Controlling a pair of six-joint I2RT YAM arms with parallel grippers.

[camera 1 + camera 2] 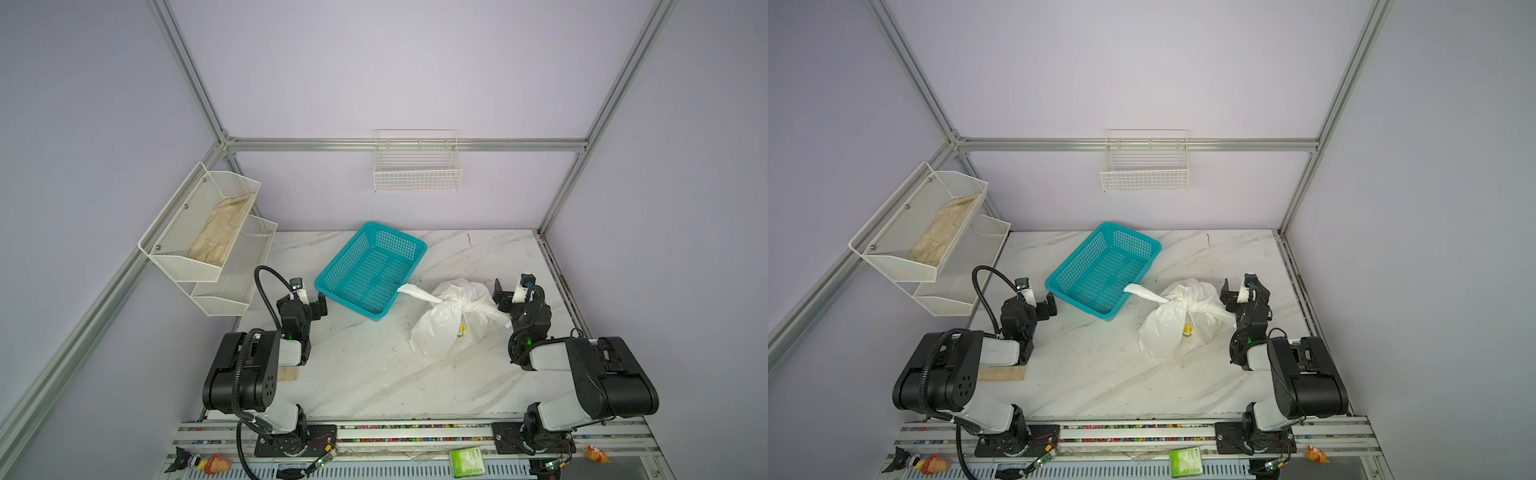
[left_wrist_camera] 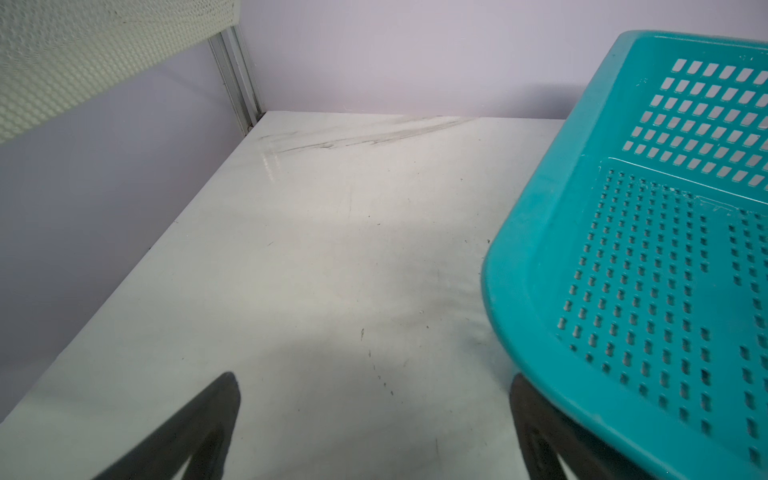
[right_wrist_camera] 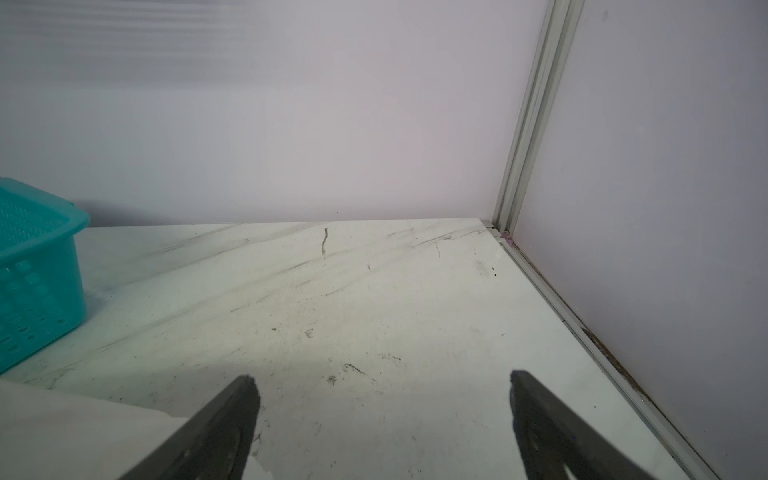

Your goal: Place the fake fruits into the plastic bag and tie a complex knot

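The plastic bag point(image 1: 446, 328) point(image 1: 1173, 328) lies crumpled on the marble table right of centre, with its handles twisted into a knot point(image 1: 451, 300). One handle tail point(image 1: 417, 293) rests on the teal basket's rim. A yellow print point(image 1: 460, 330) shows through the film; the fake fruits are hidden. My left gripper point(image 1: 311, 297) point(image 2: 374, 379) stands open over bare table, one finger point(image 2: 536, 419) just beside the basket's corner. My right gripper point(image 1: 513, 289) point(image 3: 382, 377) stands open and empty just right of the bag, whose edge point(image 3: 62, 428) shows beside it.
The teal perforated basket point(image 1: 370, 270) point(image 2: 540, 257) point(image 3: 37, 270) sits empty at centre back. A white mesh shelf point(image 1: 199, 232) with beige gloves hangs on the left wall, and a wire basket point(image 1: 417, 166) on the back wall. A green packet point(image 1: 467, 461) and toy figures point(image 1: 214, 463) lie along the front rail.
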